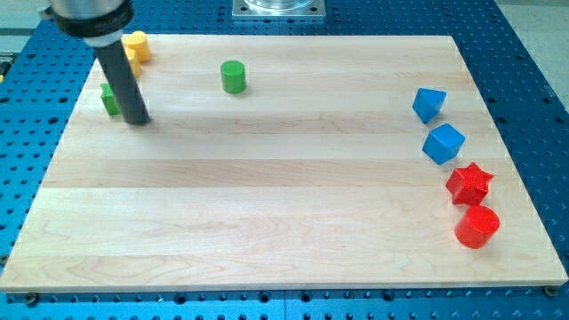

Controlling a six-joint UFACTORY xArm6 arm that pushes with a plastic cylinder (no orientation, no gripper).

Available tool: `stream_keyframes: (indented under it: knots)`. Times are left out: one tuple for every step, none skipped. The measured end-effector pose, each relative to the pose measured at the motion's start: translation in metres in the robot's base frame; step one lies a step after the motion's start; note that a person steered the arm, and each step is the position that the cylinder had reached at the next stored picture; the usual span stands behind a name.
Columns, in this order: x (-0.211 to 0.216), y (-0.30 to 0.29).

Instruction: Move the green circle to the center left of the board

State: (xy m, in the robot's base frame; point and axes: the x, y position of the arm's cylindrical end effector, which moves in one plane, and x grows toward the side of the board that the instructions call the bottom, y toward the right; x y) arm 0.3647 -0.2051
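- Progress looks slight: the green circle (233, 76) stands near the surface's (267, 204) top edge, left of its middle, well short of the centre of the left edge
- my tip (136, 120) rests near the top-left corner, touching or just beside a green block (109, 100) of unclear shape, below a yellow block (136, 46)
- no gripper exists here, only the rod
- left to do: push the circle down and leftward
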Motion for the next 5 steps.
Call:
stream_keyframes:
  knots:
    - [-0.006,0.005]
    - [-0.022,0.062]
    - [-0.062,0.084]
    - [-0.097,0.1]
    - [-0.097,0.171]
